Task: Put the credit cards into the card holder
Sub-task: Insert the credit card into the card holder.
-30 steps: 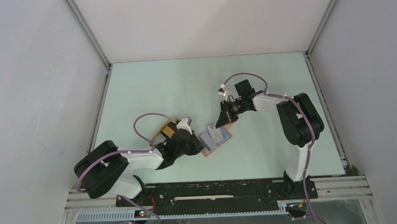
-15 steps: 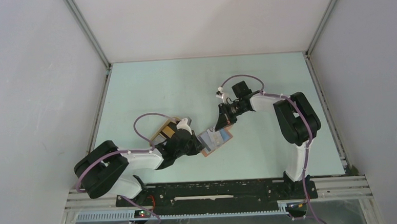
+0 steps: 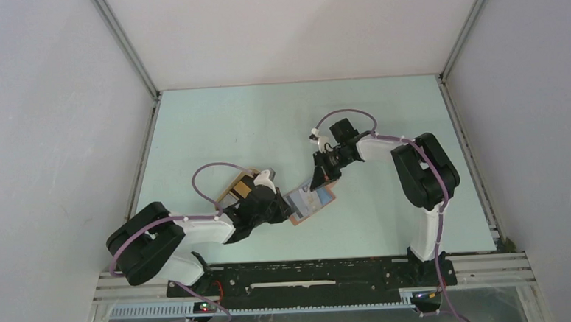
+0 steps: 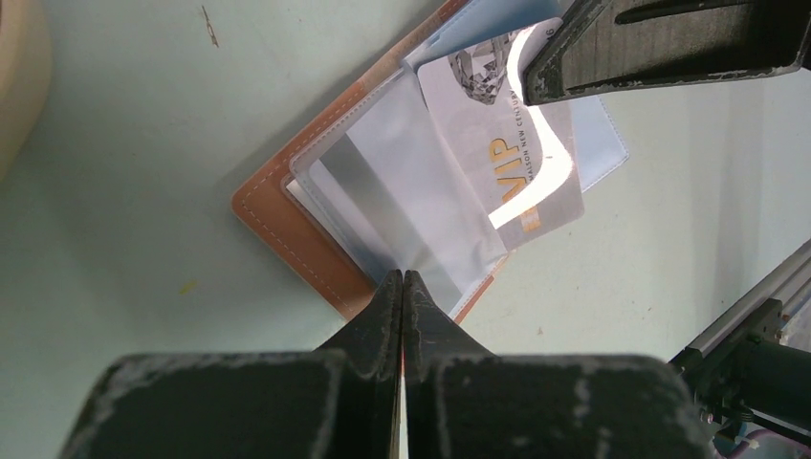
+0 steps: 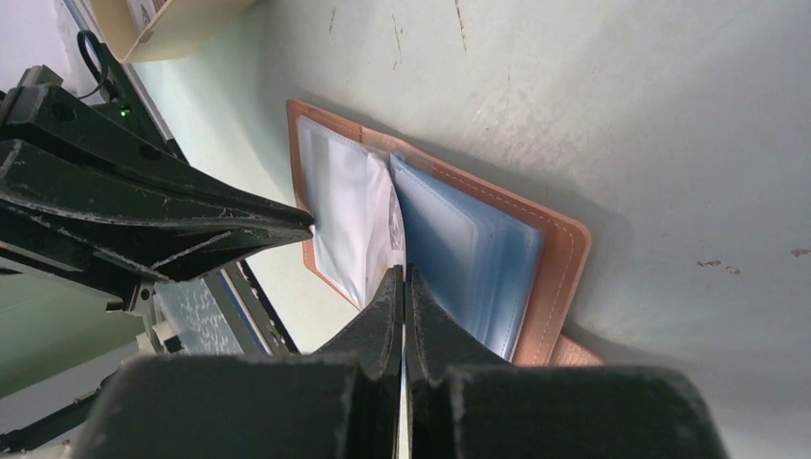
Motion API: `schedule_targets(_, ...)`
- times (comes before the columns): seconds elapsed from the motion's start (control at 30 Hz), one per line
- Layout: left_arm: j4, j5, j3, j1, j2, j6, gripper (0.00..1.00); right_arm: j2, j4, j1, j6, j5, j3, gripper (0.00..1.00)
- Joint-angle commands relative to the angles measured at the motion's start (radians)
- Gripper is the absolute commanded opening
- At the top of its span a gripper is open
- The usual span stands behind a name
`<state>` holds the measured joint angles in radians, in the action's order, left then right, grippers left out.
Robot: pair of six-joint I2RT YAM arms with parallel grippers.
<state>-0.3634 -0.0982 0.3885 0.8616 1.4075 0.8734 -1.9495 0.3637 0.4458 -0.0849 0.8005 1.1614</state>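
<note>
The reddish-brown card holder point(image 3: 324, 198) lies open mid-table, its leather edge point(image 4: 287, 225) and blue slots point(image 5: 478, 258) showing. My left gripper point(image 3: 285, 207) is shut, its tips point(image 4: 403, 277) pinching the near edge of a clear sleeve of the holder. My right gripper point(image 3: 317, 182) is shut on a white credit card point(image 4: 493, 143) marked VIP. That card slants down with its lower end inside the sleeve. In the right wrist view the card is only a thin edge between the shut tips point(image 5: 403, 273), beside the left fingers point(image 5: 191, 215). More credit cards point(image 3: 241, 185) lie in the tray.
A pale tan tray point(image 3: 251, 172) sits just left of the holder behind my left wrist; its rim shows at the corners of both wrist views point(image 4: 19, 76) point(image 5: 182, 24). Walls enclose the table on three sides. The arms' base rail runs along the near edge.
My right arm has edged left and slightly nearer, bringing the card closer into the holder. The left arm and the holder have stayed put.
</note>
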Motion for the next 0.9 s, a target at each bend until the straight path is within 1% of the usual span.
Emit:
schedule_targets(0.0,0.007,-0.009,0.034,-0.005,0.014,-0.004,0.0,-0.034,0.02,0.025,-0.013,-0.073,0.026,0.0)
schedule_targets(0.27,0.002,-0.006,0.033,-0.007,0.017,-0.004,0.0,-0.05,0.016,0.044,-0.027,-0.069,0.029,0.0)
schedule_targets(0.8,-0.002,-0.004,0.033,-0.009,0.021,-0.005,0.0,-0.093,0.076,0.112,0.014,-0.032,0.098,0.0)
schedule_targets(0.87,-0.004,-0.005,0.032,-0.008,0.019,-0.005,0.0,-0.096,0.087,0.12,0.024,-0.036,0.104,0.02)
